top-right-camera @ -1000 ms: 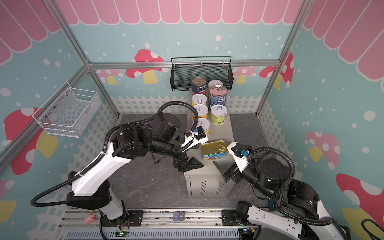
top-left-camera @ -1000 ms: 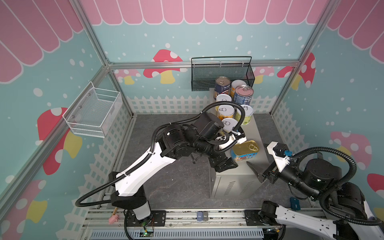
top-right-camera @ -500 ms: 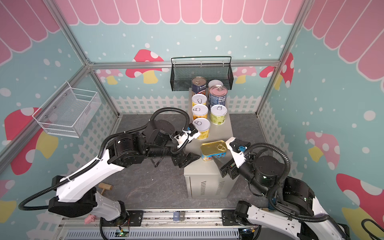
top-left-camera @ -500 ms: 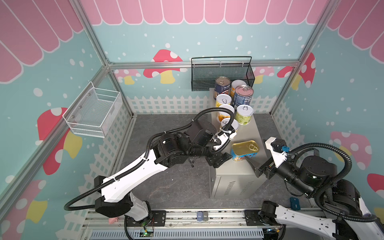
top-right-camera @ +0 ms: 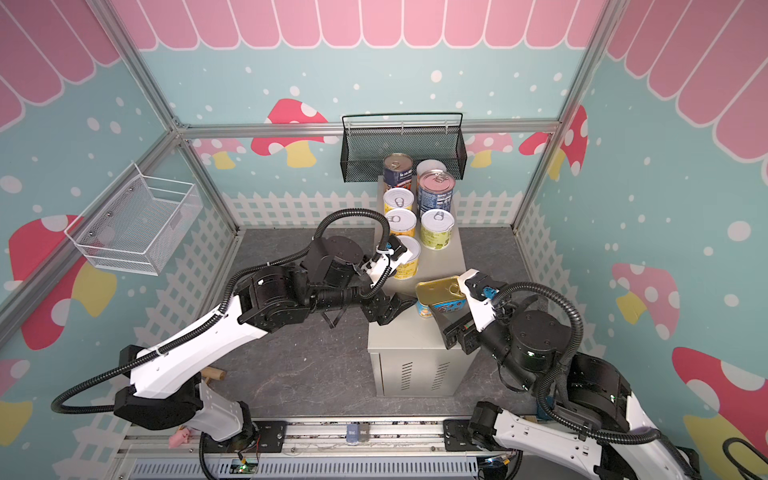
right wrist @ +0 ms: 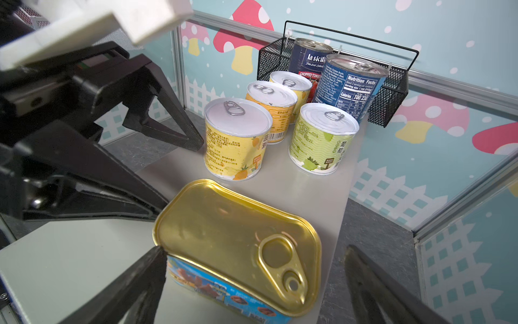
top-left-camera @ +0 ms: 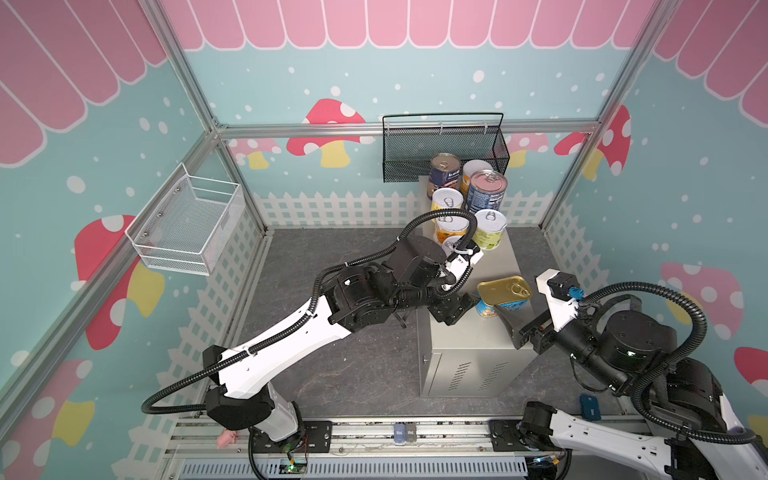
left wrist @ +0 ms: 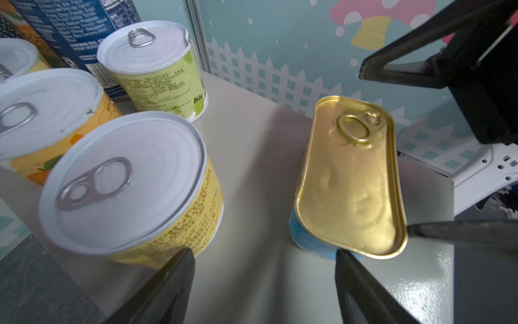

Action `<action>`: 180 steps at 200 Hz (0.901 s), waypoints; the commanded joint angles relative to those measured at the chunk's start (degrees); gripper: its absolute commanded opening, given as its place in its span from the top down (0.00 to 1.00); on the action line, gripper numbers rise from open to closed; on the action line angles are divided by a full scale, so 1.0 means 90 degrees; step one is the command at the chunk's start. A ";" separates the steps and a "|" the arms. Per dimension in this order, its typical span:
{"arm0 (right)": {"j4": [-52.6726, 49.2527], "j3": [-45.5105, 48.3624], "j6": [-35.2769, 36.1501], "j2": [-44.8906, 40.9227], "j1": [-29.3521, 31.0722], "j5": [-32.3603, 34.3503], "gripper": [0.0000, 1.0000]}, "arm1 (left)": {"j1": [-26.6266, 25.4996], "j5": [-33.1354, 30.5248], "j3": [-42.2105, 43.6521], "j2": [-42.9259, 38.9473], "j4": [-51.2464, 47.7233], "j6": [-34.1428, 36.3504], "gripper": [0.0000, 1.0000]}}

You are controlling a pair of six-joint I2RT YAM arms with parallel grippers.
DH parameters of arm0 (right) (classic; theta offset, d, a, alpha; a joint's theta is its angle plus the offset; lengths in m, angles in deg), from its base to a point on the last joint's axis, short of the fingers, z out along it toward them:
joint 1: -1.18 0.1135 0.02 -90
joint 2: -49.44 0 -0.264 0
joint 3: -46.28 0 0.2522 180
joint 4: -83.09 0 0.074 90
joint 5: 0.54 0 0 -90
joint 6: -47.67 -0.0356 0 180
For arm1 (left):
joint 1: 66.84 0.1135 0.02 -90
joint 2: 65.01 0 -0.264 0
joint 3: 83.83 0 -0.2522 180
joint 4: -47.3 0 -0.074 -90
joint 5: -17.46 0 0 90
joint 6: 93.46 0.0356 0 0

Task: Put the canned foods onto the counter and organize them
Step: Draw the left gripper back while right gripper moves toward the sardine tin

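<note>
The counter (top-left-camera: 496,266) (top-right-camera: 442,266) carries two tall dark-blue cans (top-left-camera: 486,193) at its far end and several yellow-labelled cans (top-left-camera: 490,230) (left wrist: 131,182) in front of them. The flat gold tin (top-left-camera: 504,289) (top-right-camera: 439,289) (left wrist: 351,179) (right wrist: 238,238) lies near the counter's right edge. My left gripper (top-left-camera: 459,308) (left wrist: 262,255) stands open over bare counter, between the nearest yellow can and the gold tin, holding nothing. My right gripper (top-left-camera: 513,322) (right wrist: 255,251) is open astride the tin's near end; one finger (right wrist: 151,266) is at the tin's corner and the other stands apart from it.
A black mesh basket (top-left-camera: 444,145) hangs on the back wall just behind the cans. A white wire basket (top-left-camera: 187,224) hangs on the left wall. A wooden handle (top-right-camera: 214,374) lies on the dark floor under my left arm.
My right gripper has barely moved beside the gold tin. My left arm has moved forward and its jaws have narrowed a little beside the tin.
</note>
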 commanded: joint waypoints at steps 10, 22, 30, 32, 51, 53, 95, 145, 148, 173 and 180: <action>-0.0088 0.0051 -0.0183 0.0193 0.0035 0.0413 0.00 | 0.0031 -0.0469 0.0296 -0.0368 0.0289 -0.0044 0.20; -0.0079 0.0030 -0.0213 0.0271 0.0033 0.0488 0.00 | 0.0054 -0.0589 0.0515 -0.0591 0.0344 -0.0006 0.20; -0.0068 0.0040 -0.0239 0.0299 0.0032 0.0596 0.01 | 0.0076 -0.0656 0.0672 -0.0748 0.0378 0.0015 0.20; -0.0054 0.0045 -0.0246 0.0306 0.0035 0.0610 0.00 | 0.0078 -0.0666 0.0697 -0.0788 0.0382 0.0015 0.20; 0.0087 0.0192 -0.0230 0.0324 0.0028 0.0688 0.00 | 0.0134 -0.0790 0.1006 -0.1152 0.0378 0.0035 0.20; 0.0102 0.0207 -0.0224 0.0322 0.0034 0.0699 0.01 | 0.0137 -0.0817 0.1035 -0.1194 0.0374 0.0027 0.20; 0.0304 0.0337 -0.0169 0.0427 0.0035 0.0996 0.01 | 0.0412 -0.0914 0.1674 -0.1937 0.0329 -0.0031 0.19; 0.0540 0.0496 -0.0169 0.0430 0.0032 0.1310 0.01 | 0.0728 -0.0909 0.2037 -0.2380 0.0201 -0.0071 0.19; 0.0545 0.0506 -0.0173 0.0430 0.0029 0.1329 0.01 | 0.0734 -0.0905 0.2054 -0.2400 0.0196 -0.0073 0.19; 0.0579 0.0556 -0.0222 0.0456 0.0029 0.1571 0.01 | 0.0827 -0.0906 0.2186 -0.2537 0.0192 -0.0063 0.19; 0.0583 0.0558 -0.0239 0.0474 0.0027 0.1610 0.01 | 0.0852 -0.0897 0.2224 -0.2566 0.0188 -0.0063 0.19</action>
